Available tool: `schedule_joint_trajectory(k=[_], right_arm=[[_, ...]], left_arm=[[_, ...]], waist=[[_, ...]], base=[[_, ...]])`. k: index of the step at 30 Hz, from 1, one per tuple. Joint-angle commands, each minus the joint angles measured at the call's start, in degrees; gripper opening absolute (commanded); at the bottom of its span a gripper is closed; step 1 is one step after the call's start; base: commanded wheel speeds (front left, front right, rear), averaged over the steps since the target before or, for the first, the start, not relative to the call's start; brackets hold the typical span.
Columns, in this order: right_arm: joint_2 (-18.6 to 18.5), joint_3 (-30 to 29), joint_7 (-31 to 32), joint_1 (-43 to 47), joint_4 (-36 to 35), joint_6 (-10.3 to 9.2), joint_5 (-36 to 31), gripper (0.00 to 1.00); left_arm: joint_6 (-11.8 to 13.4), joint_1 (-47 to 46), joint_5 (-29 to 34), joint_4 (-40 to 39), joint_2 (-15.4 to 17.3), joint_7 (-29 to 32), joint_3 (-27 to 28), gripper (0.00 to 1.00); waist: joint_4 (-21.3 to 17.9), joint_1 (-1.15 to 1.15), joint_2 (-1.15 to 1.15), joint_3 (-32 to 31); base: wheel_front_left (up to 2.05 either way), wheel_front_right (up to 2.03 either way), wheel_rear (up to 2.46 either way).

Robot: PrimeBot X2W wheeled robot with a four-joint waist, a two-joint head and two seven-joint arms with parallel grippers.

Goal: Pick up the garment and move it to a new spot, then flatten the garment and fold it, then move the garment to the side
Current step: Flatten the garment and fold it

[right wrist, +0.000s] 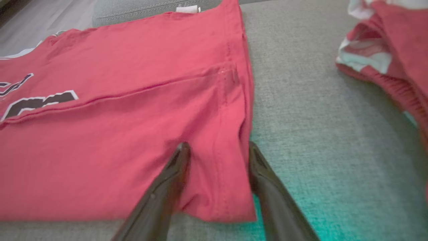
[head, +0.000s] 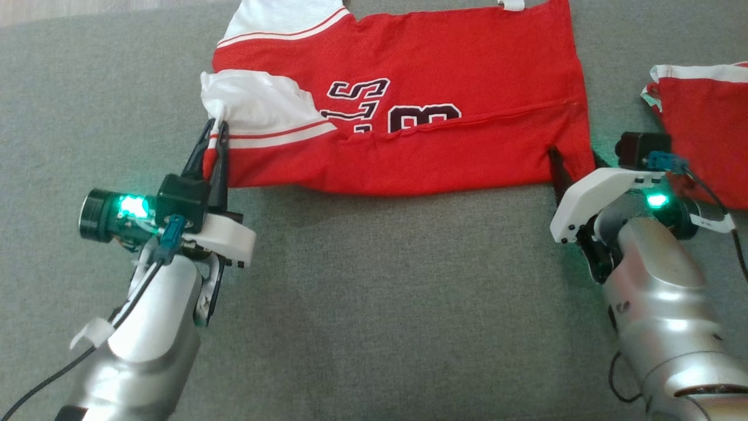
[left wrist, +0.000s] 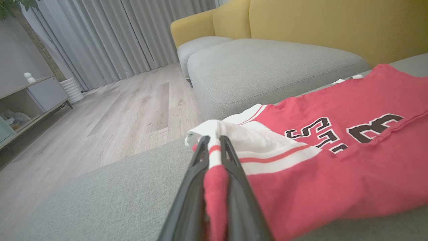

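Note:
The garment (head: 409,88) is a red jersey with white sleeve trim and dark lettering, lying partly folded on the grey cushion (head: 380,292). My left gripper (head: 213,126) is shut on its near left corner, where a strip of red and white fabric is pinched between the fingers (left wrist: 214,139). My right gripper (head: 575,161) is at the garment's near right corner. There its fingers (right wrist: 217,145) stand apart and straddle the hem of the garment (right wrist: 117,134), one on the cloth and one on the cushion beside it.
A second red and white garment (head: 707,134) lies bunched at the right edge of the cushion. Beyond the cushion's left side are another grey cushion (left wrist: 267,67), a yellow sofa back (left wrist: 334,23), wooden floor (left wrist: 117,117) and a low cabinet (left wrist: 30,97).

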Motion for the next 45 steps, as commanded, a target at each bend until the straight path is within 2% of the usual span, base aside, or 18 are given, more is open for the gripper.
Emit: schedule_joint_trajectory(k=[1, 10, 17, 26, 31, 39, 45], right_arm=[[0.83, 1.63, 0.07, 0.18, 0.54, -0.04, -0.54, 0.00], [0.83, -2.30, -4.98, 0.12, 3.18, -0.04, -5.74, 0.00], [0.83, -3.77, -5.81, 2.44, 3.02, -0.04, -8.14, 0.00], [0.83, 0.11, -3.10, 8.18, 2.03, -0.04, -3.67, 0.00], [0.83, 2.61, -0.33, 11.64, -0.72, -0.04, 0.01, 0.00], [0.83, 4.17, 5.46, 21.83, -14.32, -0.04, 4.28, 0.00], [0.83, 3.82, 7.69, 28.33, -26.34, -0.04, 7.67, 0.00]], left_arm=[[-0.10, -2.42, 0.21, -1.80, 1.96, 0.02, 1.88, 0.00], [0.41, 0.19, -0.66, 0.25, 2.92, 2.50, 1.53, 0.00], [0.41, 3.60, -1.81, 1.57, 3.78, 4.02, 1.29, 0.00], [-0.16, 10.84, -3.29, 1.36, 5.10, 5.81, 0.13, 0.00], [0.39, 14.24, -3.75, -1.02, 5.76, 6.84, -0.20, 0.00], [0.72, 18.12, -4.47, -5.70, 5.63, 9.58, -1.70, 0.00], [1.21, 18.08, -4.75, -5.04, 4.77, 8.01, -1.98, 0.00]], waist=[[-0.08, 0.00, 0.00, -0.17], [-1.21, 0.00, 0.00, -3.90], [-1.96, 0.00, 0.00, -8.16], [-2.98, 0.00, 0.00, -15.05], [-3.30, 0.00, 0.00, -16.72], [-3.49, 0.00, 0.00, -16.98], [-4.04, 0.00, 0.00, -15.77]], base=[[0.00, 0.00, 0.00], [0.00, 0.00, 0.00], [0.00, 0.00, 0.00], [0.00, 0.00, 0.00], [0.00, 0.00, 0.00], [0.00, 0.00, 0.00], [0.00, 0.00, 0.00]])
